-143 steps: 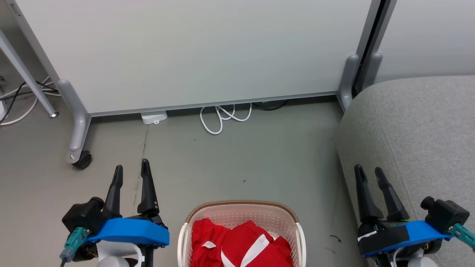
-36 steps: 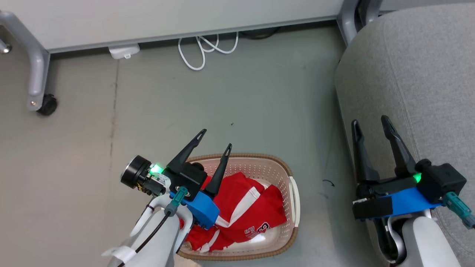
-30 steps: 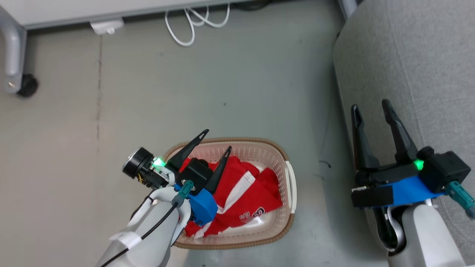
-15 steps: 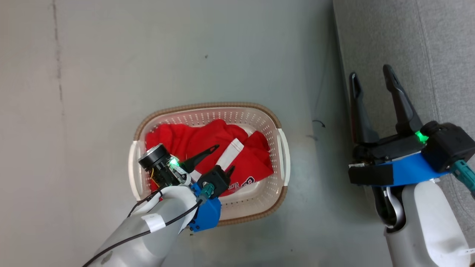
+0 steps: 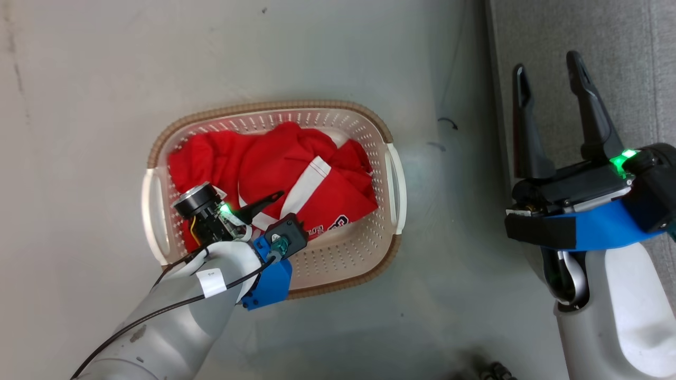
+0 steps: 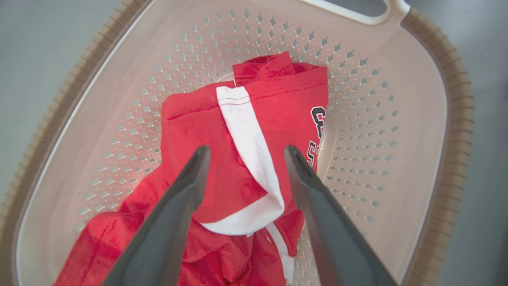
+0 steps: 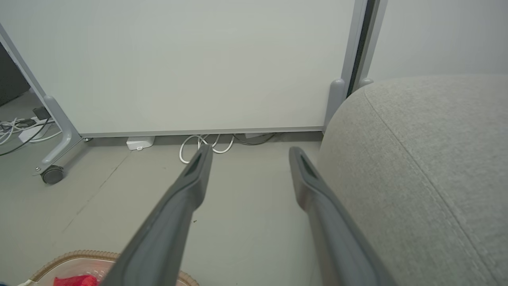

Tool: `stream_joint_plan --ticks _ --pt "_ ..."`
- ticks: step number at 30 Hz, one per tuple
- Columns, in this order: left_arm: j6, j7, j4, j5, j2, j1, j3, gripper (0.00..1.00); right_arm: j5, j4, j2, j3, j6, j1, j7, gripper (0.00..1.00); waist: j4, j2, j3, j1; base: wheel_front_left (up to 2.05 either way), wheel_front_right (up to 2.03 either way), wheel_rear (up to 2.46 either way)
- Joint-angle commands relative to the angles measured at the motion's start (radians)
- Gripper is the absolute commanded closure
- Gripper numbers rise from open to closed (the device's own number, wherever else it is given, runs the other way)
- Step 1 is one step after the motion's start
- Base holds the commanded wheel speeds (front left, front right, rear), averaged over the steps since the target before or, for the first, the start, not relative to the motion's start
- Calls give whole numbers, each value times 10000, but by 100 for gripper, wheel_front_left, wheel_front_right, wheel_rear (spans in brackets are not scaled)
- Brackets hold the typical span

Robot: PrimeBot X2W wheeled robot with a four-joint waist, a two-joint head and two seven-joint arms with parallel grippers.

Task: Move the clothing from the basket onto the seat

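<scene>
Clothing (image 5: 296, 158) is lying bunched in the basket (image 5: 264, 108). Your L gripper (image 6: 246, 151) is hovering wide open, empty, over the white stripe (image 6: 246, 135). Closing shallow, you're risking a thin pinch slipping mid-lift, or dragging the whole pile.

Grey floor (image 5: 95, 79) with a cream basket (image 5: 264, 105) standing on it, beside a grey sofa (image 5: 623, 42). Farther off lie a looped white cable (image 7: 198, 145) and a small white box (image 7: 140, 142), under a wheeled partition (image 7: 178, 59).
</scene>
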Motion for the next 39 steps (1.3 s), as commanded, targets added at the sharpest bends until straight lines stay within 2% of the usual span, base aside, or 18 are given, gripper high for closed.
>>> stream_joint_plan --ticks 1,13,22,32,33,34,35,39 --pt "-2 -28 235 -219 -34 -151 -229 0 -6 -133 -37 -5 5 -210 -33 0 -111 1 359 -1 0 0 0" --pt "-3 519 1036 -1529 19 -880 -2001 0 -40 -737 -36 -11 5 -486 -35 0 -335 1 1222 -1 0 0 0" --pt "-3 1028 1158 -1971 135 -1305 -2396 0 -107 -1195 -36 -164 5 -491 -35 0 -439 1 1903 -1 0 0 0" --pt "-3 1225 1188 -2230 -115 -1547 -2509 0 -88 -1443 -36 -210 5 -509 -35 0 -425 1 2276 -1 0 0 0" --pt "-3 1264 1194 -2213 -129 -1563 -2515 51 -90 -1457 -36 -202 5 -513 -35 0 -424 1 2285 -1 0 0 0" --pt "-4 1257 1191 -2205 -148 -1555 -2520 86 -87 -1466 -36 -198 5 -520 -35 0 -425 1 2290 -1 0 0 0" --pt "-4 1194 1166 -2125 -167 -1562 -2528 100 -90 -1472 -36 -191 5 -528 -35 0 -430 1 2290 -1 0 0 0" --pt "-4 1098 1179 -1986 -161 -1581 -2540 100 -105 -1440 -36 -206 5 -528 -35 0 -403 1 2208 -1 0 0 0"
